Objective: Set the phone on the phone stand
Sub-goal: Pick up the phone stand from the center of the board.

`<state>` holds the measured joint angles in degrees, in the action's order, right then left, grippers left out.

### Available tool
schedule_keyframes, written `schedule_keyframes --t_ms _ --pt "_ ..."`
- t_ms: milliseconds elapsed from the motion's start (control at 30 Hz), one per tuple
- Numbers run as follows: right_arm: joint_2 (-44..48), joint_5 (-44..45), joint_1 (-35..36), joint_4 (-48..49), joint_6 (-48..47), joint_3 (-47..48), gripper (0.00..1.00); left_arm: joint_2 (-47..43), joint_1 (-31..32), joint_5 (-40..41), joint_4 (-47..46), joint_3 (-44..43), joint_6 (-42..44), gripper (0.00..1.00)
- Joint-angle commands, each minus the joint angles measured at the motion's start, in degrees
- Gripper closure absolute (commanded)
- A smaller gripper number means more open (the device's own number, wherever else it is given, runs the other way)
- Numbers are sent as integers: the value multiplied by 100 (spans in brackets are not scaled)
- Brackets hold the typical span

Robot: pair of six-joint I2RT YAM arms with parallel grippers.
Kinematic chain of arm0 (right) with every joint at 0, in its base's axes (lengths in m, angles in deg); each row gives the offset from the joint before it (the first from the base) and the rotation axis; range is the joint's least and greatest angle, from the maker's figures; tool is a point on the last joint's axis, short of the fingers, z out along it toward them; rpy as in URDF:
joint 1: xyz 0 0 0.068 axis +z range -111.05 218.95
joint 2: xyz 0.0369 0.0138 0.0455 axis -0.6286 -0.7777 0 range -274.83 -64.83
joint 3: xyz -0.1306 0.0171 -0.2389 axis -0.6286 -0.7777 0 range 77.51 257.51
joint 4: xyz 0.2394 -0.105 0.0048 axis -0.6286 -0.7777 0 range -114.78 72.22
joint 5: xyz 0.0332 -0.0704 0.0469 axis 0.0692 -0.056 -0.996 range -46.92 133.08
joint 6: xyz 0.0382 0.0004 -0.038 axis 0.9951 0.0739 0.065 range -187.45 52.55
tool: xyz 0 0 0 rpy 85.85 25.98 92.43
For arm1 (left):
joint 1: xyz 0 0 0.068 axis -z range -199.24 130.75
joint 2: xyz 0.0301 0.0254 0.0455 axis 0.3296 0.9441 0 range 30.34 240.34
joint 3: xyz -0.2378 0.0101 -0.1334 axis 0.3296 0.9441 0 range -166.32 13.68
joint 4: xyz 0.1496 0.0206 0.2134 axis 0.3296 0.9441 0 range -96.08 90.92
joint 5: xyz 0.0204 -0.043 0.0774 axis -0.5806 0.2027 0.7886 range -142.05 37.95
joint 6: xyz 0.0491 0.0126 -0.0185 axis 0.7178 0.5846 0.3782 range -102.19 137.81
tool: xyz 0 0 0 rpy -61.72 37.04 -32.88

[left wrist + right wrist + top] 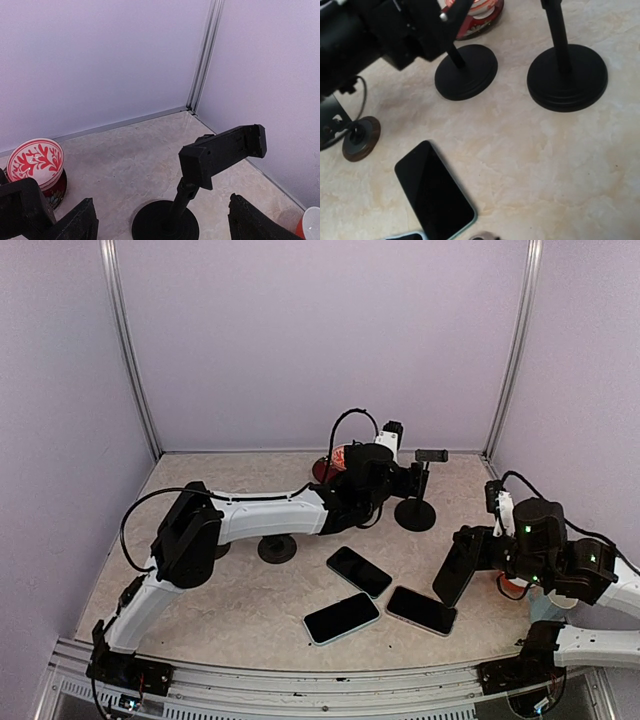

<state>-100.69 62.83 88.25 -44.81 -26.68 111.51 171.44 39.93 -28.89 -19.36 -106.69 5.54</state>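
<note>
Phone (455,575) tilted in air at 4 o'clock from stand (415,490), pinched by narrow right end effector (472,545). Left end effector (162,222) wide, stand just ahead. Phone likely stiff, light, glass-slick; hold best near one end, rest free for stand's clamp.

- On the left gripper (161,205), both fingers (75,222) run off the bottom edge.
- The patterned bowl (35,160) is just inside the left edge.
- In the right wrist view, the top edge cuts the phone stand (567,75) above its post, and one phone (402,236) shows only a sliver.
- The dark slab (455,575) at the right gripper (470,558) is a phone.
</note>
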Motion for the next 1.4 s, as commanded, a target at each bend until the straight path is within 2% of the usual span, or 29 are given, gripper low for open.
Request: schedule_keyframes --t_ms 0,167,367,567,833,933,1167,1367 --pt "77 -16 -63 119 115 8 100 252 -3 273 -910 -219 107 14" --pt "0 -49 -55 203 84 18 100 512 -11 132 -1392 -324 222 18" --pt "-91 -37 -64 259 32 42 100 873 -58 14 -1537 -687 246 28" --pt "-132 -9 -61 274 7 78 100 991 -110 -98 -1741 -768 242 50" --pt "-197 23 -56 287 -43 159 100 1020 -131 -206 -1864 -803 281 64" --pt "-202 0 -56 274 -31 168 100 1016 -135 -262 -1926 -805 318 73" --pt "-114 -19 -63 200 27 174 100 875 -56 -355 -1975 -742 441 99" --pt "26 14 -59 70 77 163 100 418 170 -223 -2339 -291 735 100"
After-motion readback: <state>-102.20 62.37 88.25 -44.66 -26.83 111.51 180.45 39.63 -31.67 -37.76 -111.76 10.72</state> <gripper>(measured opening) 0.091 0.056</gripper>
